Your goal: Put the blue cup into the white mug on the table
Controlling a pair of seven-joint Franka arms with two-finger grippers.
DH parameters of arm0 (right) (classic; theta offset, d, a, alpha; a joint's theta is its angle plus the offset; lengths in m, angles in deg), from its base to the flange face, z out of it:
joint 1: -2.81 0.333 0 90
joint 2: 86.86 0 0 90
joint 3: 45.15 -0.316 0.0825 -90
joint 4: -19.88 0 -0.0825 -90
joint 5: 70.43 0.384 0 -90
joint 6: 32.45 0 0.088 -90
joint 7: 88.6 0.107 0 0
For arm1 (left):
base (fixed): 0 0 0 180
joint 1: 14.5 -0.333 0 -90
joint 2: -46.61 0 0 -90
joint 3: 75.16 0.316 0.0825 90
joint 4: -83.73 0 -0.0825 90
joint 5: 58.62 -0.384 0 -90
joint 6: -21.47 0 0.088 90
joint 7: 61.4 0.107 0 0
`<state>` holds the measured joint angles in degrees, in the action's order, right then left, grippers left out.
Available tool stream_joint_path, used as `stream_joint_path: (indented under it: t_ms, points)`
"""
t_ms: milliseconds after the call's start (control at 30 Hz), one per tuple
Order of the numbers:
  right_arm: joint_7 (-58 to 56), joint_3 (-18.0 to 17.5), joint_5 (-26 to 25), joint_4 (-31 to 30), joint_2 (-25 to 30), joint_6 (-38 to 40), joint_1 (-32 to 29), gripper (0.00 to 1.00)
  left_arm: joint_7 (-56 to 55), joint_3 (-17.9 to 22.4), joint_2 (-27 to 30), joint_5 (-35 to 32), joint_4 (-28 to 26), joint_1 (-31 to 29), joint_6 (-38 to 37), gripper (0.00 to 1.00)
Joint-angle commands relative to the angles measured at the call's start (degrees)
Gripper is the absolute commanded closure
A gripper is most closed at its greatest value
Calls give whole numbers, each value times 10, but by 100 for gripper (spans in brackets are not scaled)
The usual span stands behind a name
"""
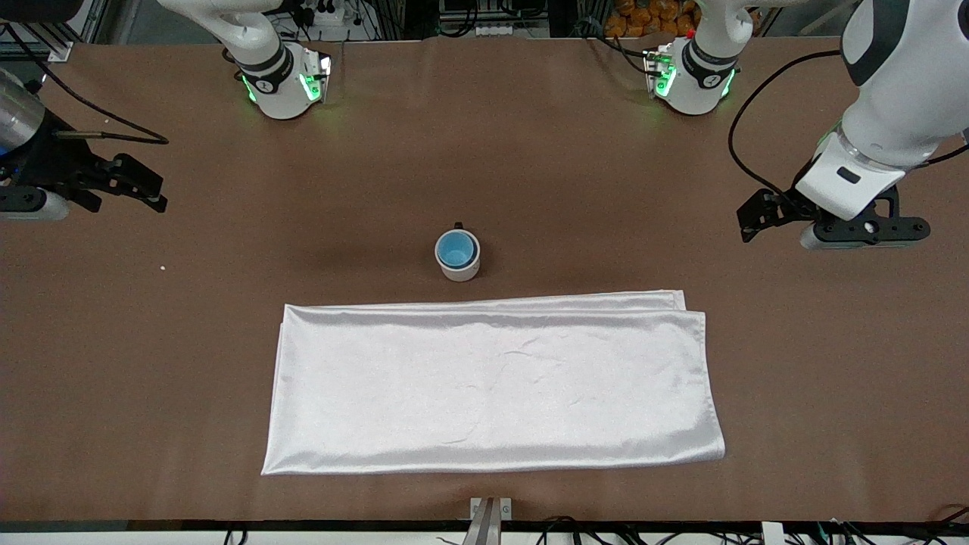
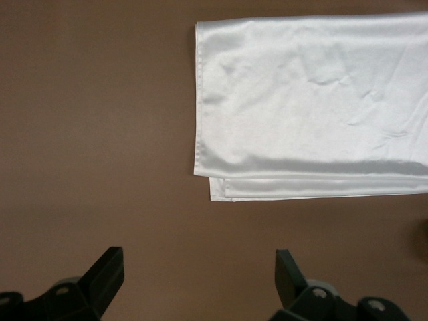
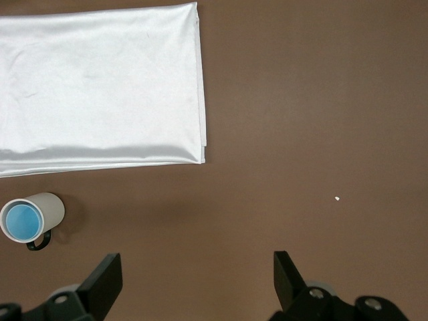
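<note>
The blue cup [image 1: 455, 250] sits inside the white mug [image 1: 459, 269], which stands upright in the middle of the brown table [image 1: 151, 341]; the mug's black handle points toward the robots' bases. Both also show in the right wrist view: the cup [image 3: 21, 221] in the mug [image 3: 48, 208]. My left gripper [image 1: 749, 219] is open and empty over the table's left-arm end [image 2: 198, 274]. My right gripper [image 1: 151, 185] is open and empty over the right-arm end [image 3: 197, 275]. Both are well away from the mug.
A large folded white satin cloth [image 1: 492, 382] lies nearer the front camera than the mug; it also shows in the left wrist view [image 2: 314, 100] and the right wrist view [image 3: 100, 87]. A tiny white speck [image 1: 163, 267] lies toward the right arm's end.
</note>
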<state>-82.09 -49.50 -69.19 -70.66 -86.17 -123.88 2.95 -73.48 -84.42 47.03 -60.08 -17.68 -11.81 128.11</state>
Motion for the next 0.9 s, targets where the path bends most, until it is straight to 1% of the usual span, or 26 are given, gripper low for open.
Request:
stream_joint_path:
  t_ms: [0,233,467,867]
  points:
    - [0,-5,1,12,-5,8,-8,0,20,-2,5,17,-1,-6,3,0]
    - [0,-5,1,11,-5,8,-6,0,21,-3,3,18,1,-6,-3,0]
    - [0,-5,1,10,-6,8,-7,0,23,-2,9,25,3,-6,-29,0]
    - [-1,-5,1,9,-6,8,-15,0,23,3,12,25,41,-10,-79,0]
